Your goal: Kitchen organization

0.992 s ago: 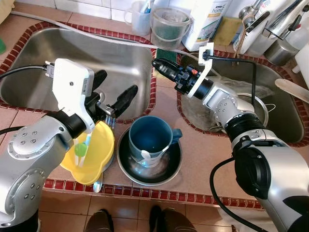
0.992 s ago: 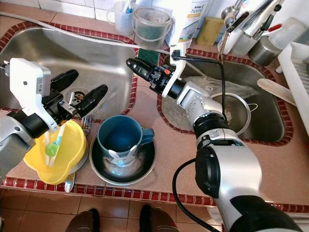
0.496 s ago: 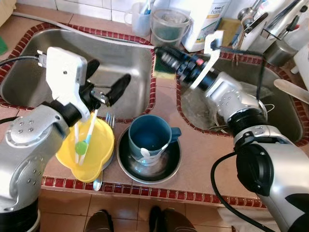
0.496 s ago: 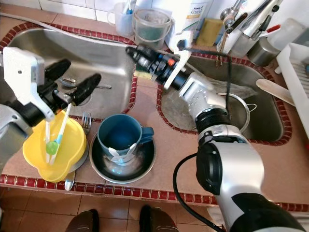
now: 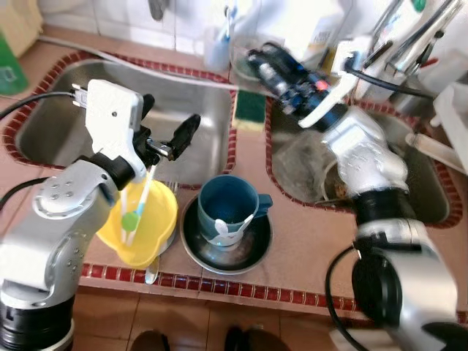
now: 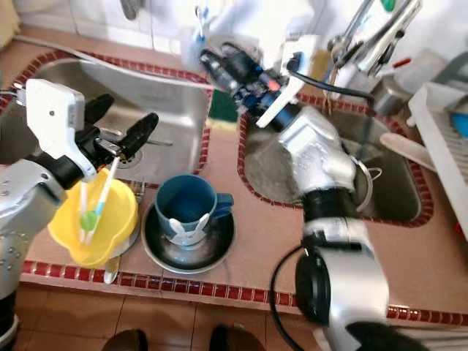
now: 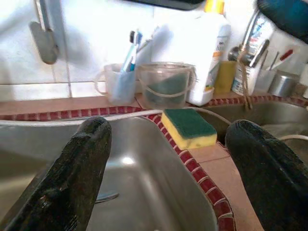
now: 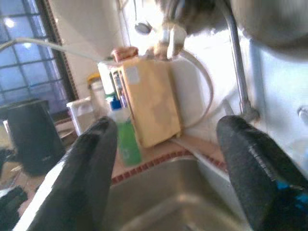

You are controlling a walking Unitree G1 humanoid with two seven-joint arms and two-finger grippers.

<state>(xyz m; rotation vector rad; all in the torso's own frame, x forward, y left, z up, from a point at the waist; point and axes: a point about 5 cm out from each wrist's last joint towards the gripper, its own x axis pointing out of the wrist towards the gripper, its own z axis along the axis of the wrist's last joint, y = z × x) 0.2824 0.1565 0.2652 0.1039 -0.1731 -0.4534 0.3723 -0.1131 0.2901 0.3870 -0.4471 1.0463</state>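
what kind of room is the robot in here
Most likely a home kitchen, at the sink counter: a double steel sink set in tile, a green and yellow sponge on the divider, and a blue mug in a bowl.

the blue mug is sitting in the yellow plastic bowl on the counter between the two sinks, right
Not quite. The blue mug sits in the round dark metal bowl, not in the yellow plastic bowl, which lies beside it to the robot's left and holds chopsticks. The left eye view shows this; the rest is right.
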